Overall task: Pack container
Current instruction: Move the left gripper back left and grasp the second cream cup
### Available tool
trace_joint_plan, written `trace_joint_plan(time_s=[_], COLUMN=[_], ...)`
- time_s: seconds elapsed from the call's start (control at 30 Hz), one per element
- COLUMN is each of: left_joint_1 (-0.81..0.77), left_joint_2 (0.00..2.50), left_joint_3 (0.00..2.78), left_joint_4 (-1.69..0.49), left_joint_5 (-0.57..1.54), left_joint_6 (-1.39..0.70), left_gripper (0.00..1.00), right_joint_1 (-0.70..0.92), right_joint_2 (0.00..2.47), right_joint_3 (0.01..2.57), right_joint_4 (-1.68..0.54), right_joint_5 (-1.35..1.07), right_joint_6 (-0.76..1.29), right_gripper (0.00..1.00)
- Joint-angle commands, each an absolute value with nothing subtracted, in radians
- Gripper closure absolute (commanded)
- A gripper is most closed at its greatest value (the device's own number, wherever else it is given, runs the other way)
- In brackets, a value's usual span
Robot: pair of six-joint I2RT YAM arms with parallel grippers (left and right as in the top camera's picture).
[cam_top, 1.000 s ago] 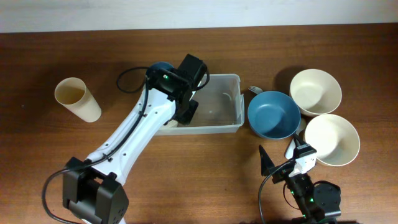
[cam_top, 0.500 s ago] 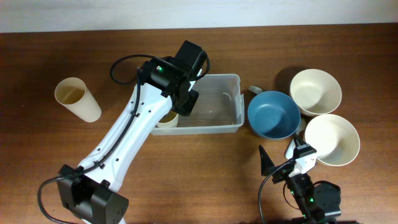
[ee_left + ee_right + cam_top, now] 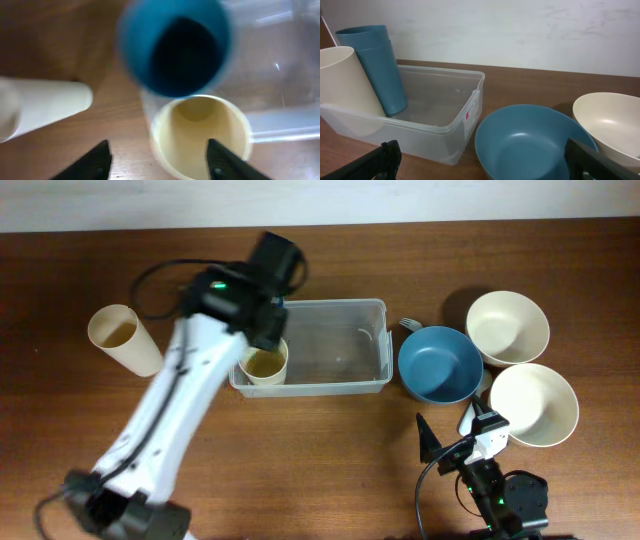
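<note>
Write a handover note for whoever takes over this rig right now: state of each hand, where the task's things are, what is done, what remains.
Left hand: open, empty, above the cream cup in the container.
Right hand: open, empty, raised, facing the blue bowl.
Done: that cup and the nested blue cups stand in the container's left end.
Probably left: second cream cup on the table to the container's left; blue bowl and two cream bowls to its right.
</note>
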State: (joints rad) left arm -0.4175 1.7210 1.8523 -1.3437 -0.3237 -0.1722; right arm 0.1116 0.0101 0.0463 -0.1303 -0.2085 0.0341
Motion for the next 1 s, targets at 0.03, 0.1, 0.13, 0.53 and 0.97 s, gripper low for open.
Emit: trace_joint_plan(time_s=[0.03, 0.1, 0.13, 0.53, 0.97], left_joint_1=[-0.262, -0.194, -0.166, 0.062, 0.101], left_joint_2=[1.627, 1.63, 1.634, 1.77, 1.914], left_joint_3=[1.887, 1.883, 1.881, 1.876, 1.876], left_joint_4=[-1.353, -1.362, -1.365, -1.369, -1.301], left_joint_5=[-0.334, -0.332, -0.332, -0.202, -0.202], left_joint_6=[-0.213, -0.213, -0.213, -0.144, -0.084], left_gripper=[0.32, 0.32, 0.32, 0.33, 0.39], right_joint_1=[0.118, 0.118, 0.118, 0.118, 0.118], right_joint_2=[0.003, 0.004, 0.004, 0.003, 0.004], right_joint_3=[0.038, 0.038, 0.038, 0.038, 0.038], right_joint_4=[-0.13, -0.13, -0.13, -0.13, -0.13], right_joint_5=[-0.206, -0.206, -0.206, -0.206, -0.206], right_joint_6=[0.041, 0.042, 0.042, 0.042, 0.042], right_gripper=[0.01, 0.01, 0.01, 0.01, 0.01])
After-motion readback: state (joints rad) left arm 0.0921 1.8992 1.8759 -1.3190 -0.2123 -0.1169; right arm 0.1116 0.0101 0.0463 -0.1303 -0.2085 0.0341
